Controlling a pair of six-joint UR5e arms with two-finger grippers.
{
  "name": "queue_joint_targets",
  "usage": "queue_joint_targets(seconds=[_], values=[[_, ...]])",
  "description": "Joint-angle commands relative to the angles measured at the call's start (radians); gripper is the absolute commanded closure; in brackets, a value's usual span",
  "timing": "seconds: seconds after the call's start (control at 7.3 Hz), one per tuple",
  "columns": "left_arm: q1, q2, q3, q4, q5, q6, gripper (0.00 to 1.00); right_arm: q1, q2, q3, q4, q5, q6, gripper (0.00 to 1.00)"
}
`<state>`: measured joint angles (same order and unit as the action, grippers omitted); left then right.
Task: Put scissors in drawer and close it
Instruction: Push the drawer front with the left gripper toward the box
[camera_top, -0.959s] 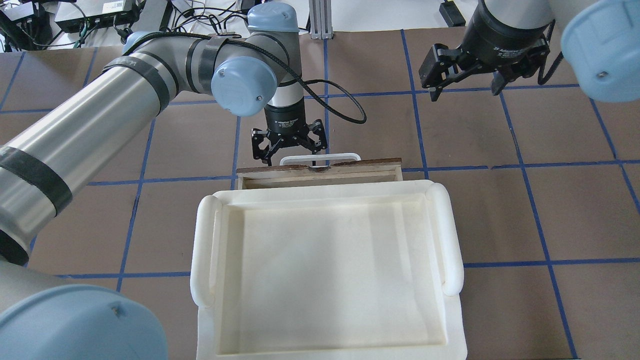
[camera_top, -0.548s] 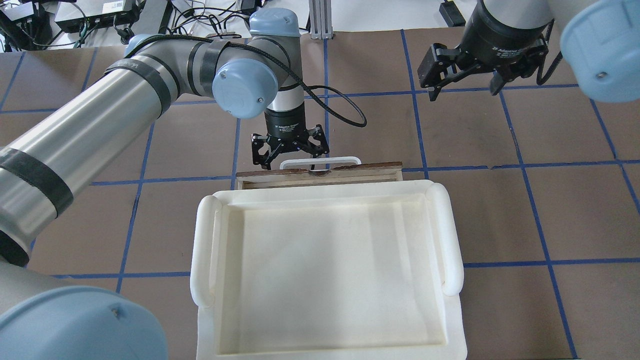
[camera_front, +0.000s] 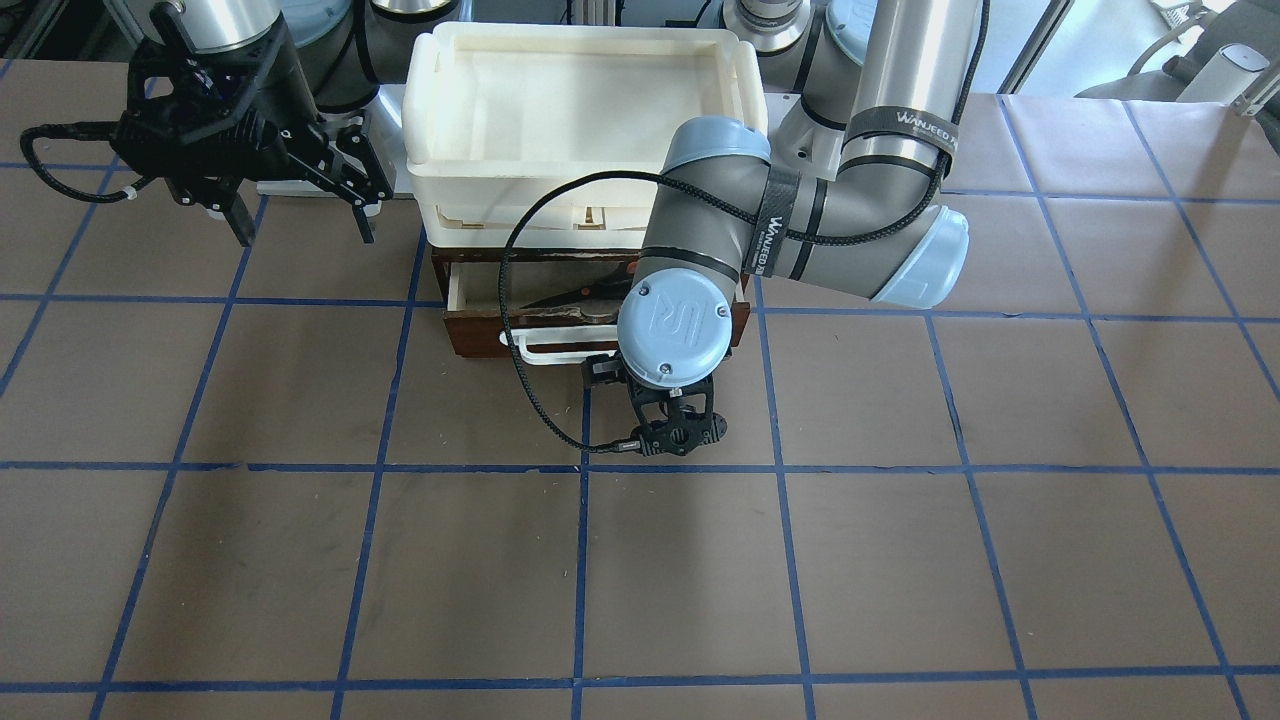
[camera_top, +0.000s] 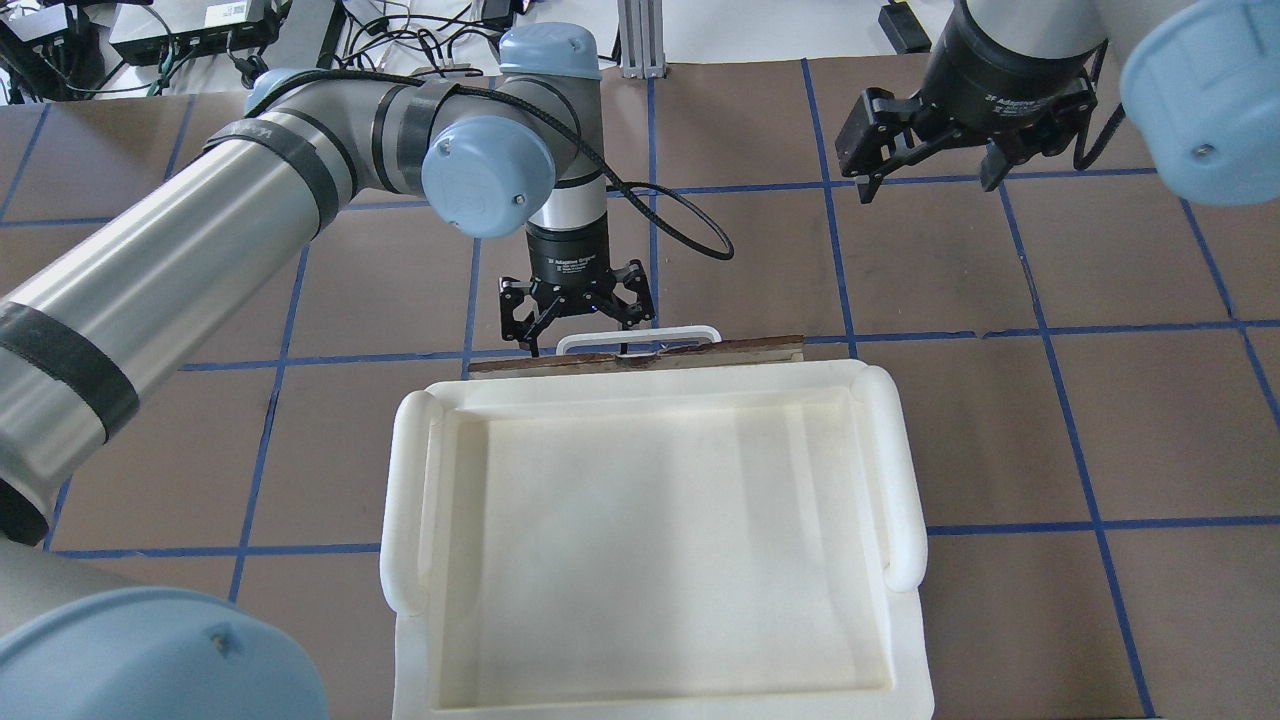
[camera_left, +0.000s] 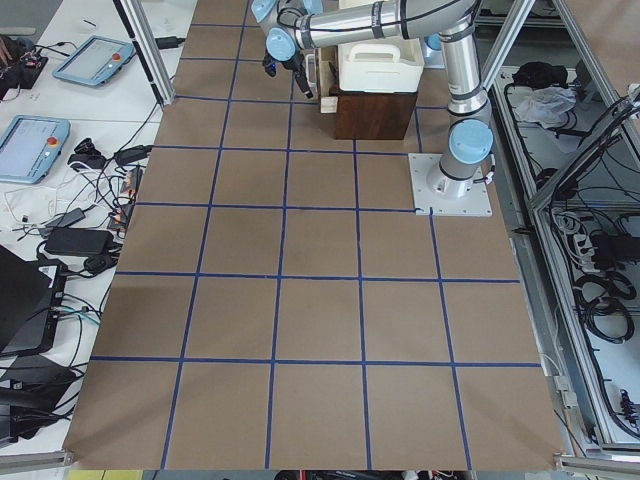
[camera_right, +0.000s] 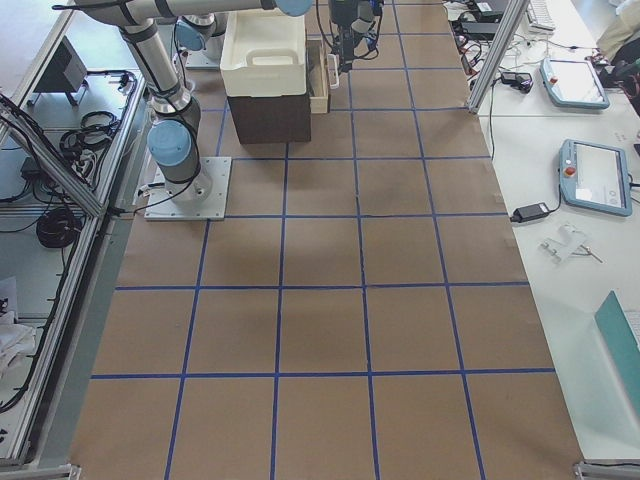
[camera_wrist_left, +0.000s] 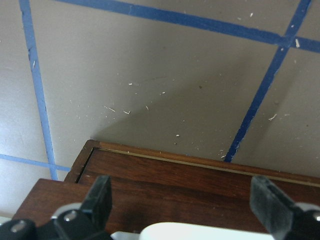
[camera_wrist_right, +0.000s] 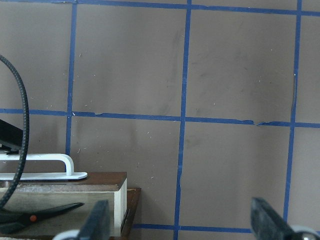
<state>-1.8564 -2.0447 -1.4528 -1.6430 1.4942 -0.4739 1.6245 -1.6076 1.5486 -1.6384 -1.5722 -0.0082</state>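
Front view: drawer (camera_front: 480, 338) partly out at upper centre, scissors (camera_front: 575, 294) lying inside on the pale floor, tip toward frame left. L gripper (camera_front: 672, 425) sits just in front of the white bar handle (camera_front: 545, 350); wrist hides its fingers here. R gripper (camera_front: 305, 232) upper left, fingers apart, empty, well apart from drawer. Overhead: L gripper spread open at the handle; cream tray (camera_top: 640, 385) covers most of the drawer. L wrist cam: fingers (camera_wrist_left: 99, 197) wide apart, handle between them at bottom edge; contact can't tell. R wrist cam: scissors in drawer, lower left.
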Motion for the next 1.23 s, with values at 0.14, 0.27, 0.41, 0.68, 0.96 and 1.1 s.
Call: queue_joint_targets(seconds=[0.14,0.27,0.41,0.68,0.96,1.1], values=[[-0.020,0.012,-0.011,-0.012,0.001,-0.019,0.00,0.000,0.000,0.001,0.002,0.001,0.000,0.00],[-0.020,0.015,-0.011,-0.032,0.000,-0.019,0.00,0.000,0.000,0.001,0.002,0.001,0.000,0.00],[-0.020,0.017,-0.011,-0.056,0.000,-0.019,0.00,0.000,0.000,0.001,0.002,0.001,0.000,0.00],[-0.020,0.018,-0.015,-0.086,0.000,-0.019,0.00,0.000,0.000,0.001,0.002,0.001,0.000,0.00],[-0.021,0.012,-0.018,-0.087,0.000,-0.046,0.00,0.000,0.000,0.001,0.002,0.001,0.000,0.00],[-0.023,0.017,-0.024,-0.092,0.000,-0.049,0.00,0.000,0.000,0.001,0.002,0.003,0.000,0.00]])
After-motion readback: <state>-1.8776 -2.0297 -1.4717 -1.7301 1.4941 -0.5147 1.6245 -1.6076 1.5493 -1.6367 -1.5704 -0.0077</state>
